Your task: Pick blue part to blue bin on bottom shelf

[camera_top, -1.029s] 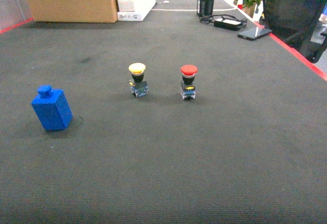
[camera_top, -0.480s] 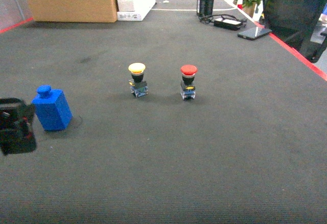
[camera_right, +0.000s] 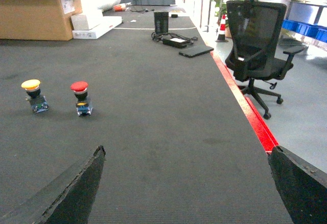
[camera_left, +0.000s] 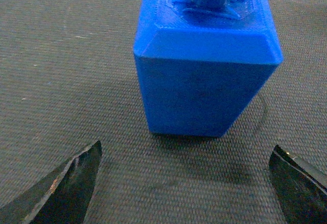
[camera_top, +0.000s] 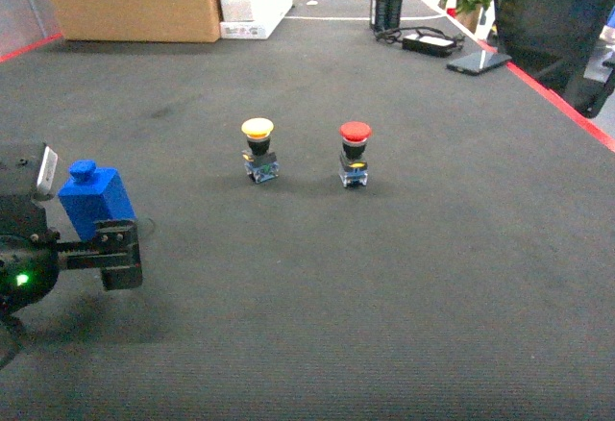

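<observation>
I see a matt blue plastic block [camera_left: 207, 65] with fine layered ridges, sitting on rough, ribbed dark grey carpet [camera_top: 384, 277]. My left gripper's black fingertips [camera_left: 64, 185] look matt.

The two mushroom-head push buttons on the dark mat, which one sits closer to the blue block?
The yellow-capped push button. It stands left of the red-capped push button, on the side toward the blue plastic block at the mat's left.
</observation>
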You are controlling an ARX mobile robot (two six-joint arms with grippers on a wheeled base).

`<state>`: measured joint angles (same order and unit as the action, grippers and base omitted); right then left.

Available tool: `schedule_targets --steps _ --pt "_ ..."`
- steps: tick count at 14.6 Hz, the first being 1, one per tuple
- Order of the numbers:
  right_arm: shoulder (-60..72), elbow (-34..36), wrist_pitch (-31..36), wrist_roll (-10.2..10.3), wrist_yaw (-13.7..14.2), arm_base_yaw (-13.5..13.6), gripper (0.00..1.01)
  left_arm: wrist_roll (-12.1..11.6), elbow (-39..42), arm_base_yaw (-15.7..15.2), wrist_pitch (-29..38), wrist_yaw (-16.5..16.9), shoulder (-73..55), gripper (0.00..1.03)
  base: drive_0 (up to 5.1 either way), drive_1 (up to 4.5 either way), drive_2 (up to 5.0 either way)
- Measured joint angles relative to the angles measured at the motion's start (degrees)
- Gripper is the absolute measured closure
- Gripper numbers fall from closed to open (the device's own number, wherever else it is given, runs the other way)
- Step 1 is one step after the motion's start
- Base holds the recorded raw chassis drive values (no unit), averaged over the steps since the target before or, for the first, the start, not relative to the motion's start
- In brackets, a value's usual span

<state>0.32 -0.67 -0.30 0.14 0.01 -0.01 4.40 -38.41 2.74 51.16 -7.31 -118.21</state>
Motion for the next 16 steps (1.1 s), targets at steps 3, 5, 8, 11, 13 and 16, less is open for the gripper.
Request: schedule_targets --steps 3,5,8,11,13,16 --pt "0.0 0.0 0.0 0.0 0.0 0.0 0.03 -1.0 -7.2 -1.8 -0.3 1.5 -5.1 0.05 0.0 0.0 0.0" --pt "0.0 0.0 0.0 0.0 0.0 0.0 0.03 -2.0 -10.7 -2.1 0.2 2.7 -7.0 0.1 0.0 0.0 0.0" --pt "0.0 0.0 0.0 0.0 0.0 0.0 0.03 -3.4 -13.3 -1.6 -0.1 3.3 -9.3 0.45 0.0 0.0 0.0" --pt "0.0 0.0 0.0 0.0 0.0 0.0 0.03 -3.3 -13.3 -1.5 1.1 2.6 -9.5 0.59 0.0 0.0 0.0" --pt "0.0 0.0 0.0 0.0 0.0 0.0 0.03 -2.6 -8.1 -1.7 6.2 1.1 -7.2 0.59 0.0 0.0 0.0" --pt "0.0 0.0 0.0 0.0 0.0 0.0 0.03 -2.3 13.5 -0.1 22.2 -5.8 6.0 0.59 0.0 0.0 0.0"
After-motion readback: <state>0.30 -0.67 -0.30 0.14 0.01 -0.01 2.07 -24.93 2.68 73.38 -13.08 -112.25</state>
